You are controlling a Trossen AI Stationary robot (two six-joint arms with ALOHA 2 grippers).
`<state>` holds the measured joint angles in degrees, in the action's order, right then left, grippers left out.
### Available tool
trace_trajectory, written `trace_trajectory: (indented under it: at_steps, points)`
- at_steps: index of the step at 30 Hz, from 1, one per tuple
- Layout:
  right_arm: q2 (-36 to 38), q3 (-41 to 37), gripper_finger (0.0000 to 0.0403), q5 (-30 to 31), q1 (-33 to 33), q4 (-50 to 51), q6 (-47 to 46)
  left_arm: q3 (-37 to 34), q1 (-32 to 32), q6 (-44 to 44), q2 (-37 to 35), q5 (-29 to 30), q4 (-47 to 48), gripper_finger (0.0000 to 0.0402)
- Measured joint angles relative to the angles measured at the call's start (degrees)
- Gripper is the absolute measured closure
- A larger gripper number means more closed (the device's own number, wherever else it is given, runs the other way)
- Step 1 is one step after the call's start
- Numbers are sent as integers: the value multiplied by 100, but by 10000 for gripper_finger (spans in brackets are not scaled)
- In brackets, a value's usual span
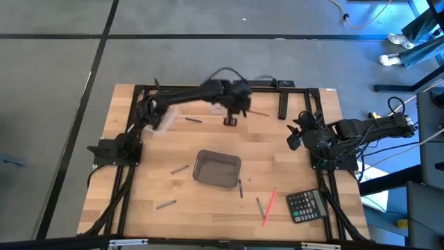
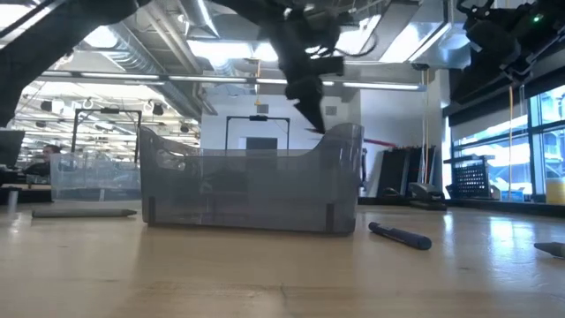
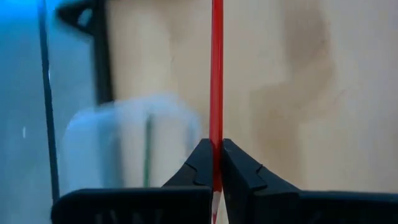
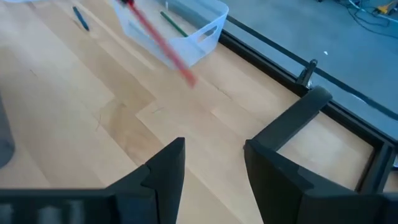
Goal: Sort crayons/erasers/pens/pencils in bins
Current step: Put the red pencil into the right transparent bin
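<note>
My left gripper is over the table's far middle, shut on a thin red stick, which also shows in the right wrist view. Below and beyond it stands a clear bin holding a green stick. A second clear bin stands at the far left. The smoky grey bin stands at mid-table. My right gripper is open and empty at the right side. Several loose sticks lie on the table, among them a red one and a dark one. My left gripper pinches the red stick near one end between its two fingertips. The stick runs out sideways from the fingertips, across the line of the fingers. It is lifted clear of the table, its free end in the air toward the table's right.
A black calculator lies at the near right. A thick black bar lies at the far right. Grey sticks lie left of the grey bin, a dark one lies near the far-left clear bin.
</note>
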<state>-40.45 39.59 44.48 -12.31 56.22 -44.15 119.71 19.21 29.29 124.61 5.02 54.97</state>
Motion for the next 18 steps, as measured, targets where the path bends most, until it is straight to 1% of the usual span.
trace_trajectory:
  at_steps: [5, 9, 11, 16, 18]
  points:
    - [-2, 0, 232, -34, -1, 307, -342, 14, 596, -181, -317, 39, 295, 398]
    - [-2, 0, 232, -57, -1, 641, -655, 1, 1121, -335, -328, 9, 631, 398]
    - [-4, 0, 232, -58, -1, 747, -759, -52, 1353, -349, -356, 3, 614, 399]
    - [-2, -5, 232, -55, -30, 797, -953, -622, 1646, -346, -353, -20, 625, 396]
    - [-2, -51, 232, -58, -100, 790, -987, -961, 1691, -327, -353, -24, 438, 395]
